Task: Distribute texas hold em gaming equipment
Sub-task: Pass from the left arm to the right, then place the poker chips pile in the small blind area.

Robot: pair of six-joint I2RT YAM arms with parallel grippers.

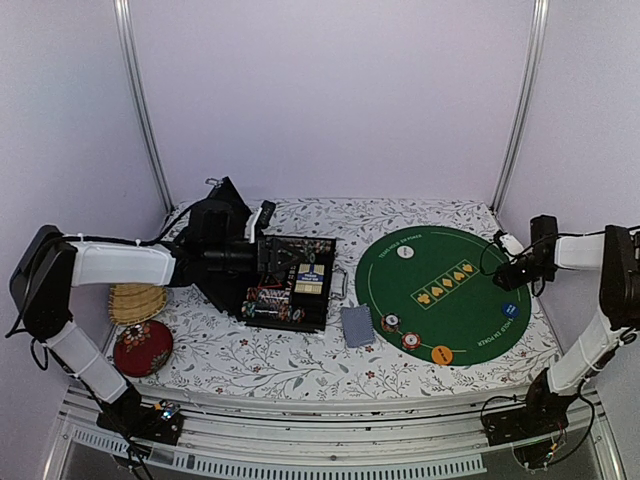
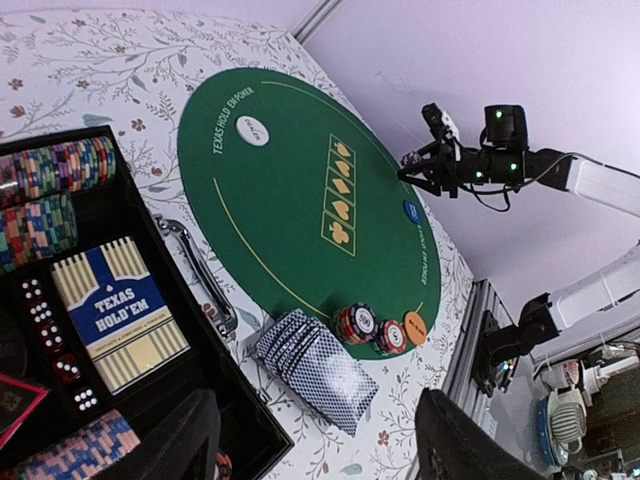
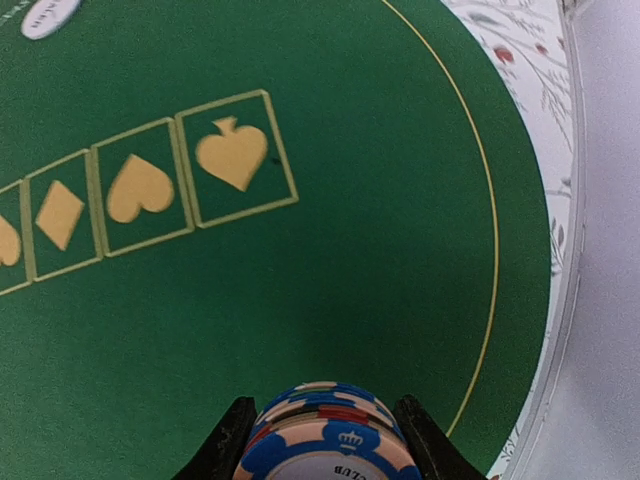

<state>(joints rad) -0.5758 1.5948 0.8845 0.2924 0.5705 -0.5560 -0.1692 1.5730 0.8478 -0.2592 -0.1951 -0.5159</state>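
My right gripper (image 1: 502,272) hovers over the right side of the green mat (image 1: 450,300), shut on a short stack of blue-and-peach striped poker chips (image 3: 325,435). Two chip stacks (image 1: 390,322) (image 1: 411,340) and an orange button (image 1: 441,354) sit at the mat's near edge. A blue button (image 1: 510,310) lies to the right and a white button (image 1: 405,252) at the far side. A grey-blue card deck (image 1: 356,325), slightly fanned in the left wrist view (image 2: 310,365), lies beside the mat. My left gripper (image 2: 315,450) is open and empty above the black case.
The open black case (image 1: 290,280) holds rows of chips (image 2: 60,170), a Texas Hold'em box (image 2: 118,310) and dice (image 2: 50,330). A wicker basket (image 1: 137,300) and a red round cushion (image 1: 143,347) sit at the left. The table's right edge is close to my right gripper.
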